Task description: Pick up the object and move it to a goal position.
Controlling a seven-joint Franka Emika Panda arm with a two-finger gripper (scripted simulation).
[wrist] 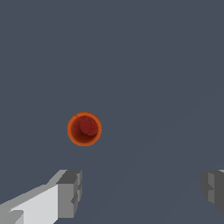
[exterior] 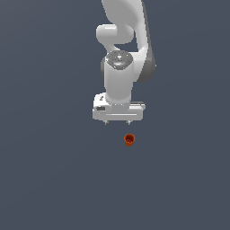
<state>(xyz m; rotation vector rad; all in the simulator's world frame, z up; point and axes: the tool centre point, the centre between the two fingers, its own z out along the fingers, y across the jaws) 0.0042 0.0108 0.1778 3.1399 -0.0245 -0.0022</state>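
The object is a tiny orange-red cup-like cylinder with a darker hollow top, standing upright on the grey floor. In the wrist view it shows from above as an orange ring around a dark red inside. My white gripper hangs above the floor, a little to the exterior view's left of the cup and apart from it. Its jaws stand wide apart and hold nothing. In the wrist view the gripper shows two grey fingertips, and the cup lies outside the gap between them.
A plain dark grey floor fills both views. The white arm rises behind the gripper toward the top of the exterior view. No other objects show.
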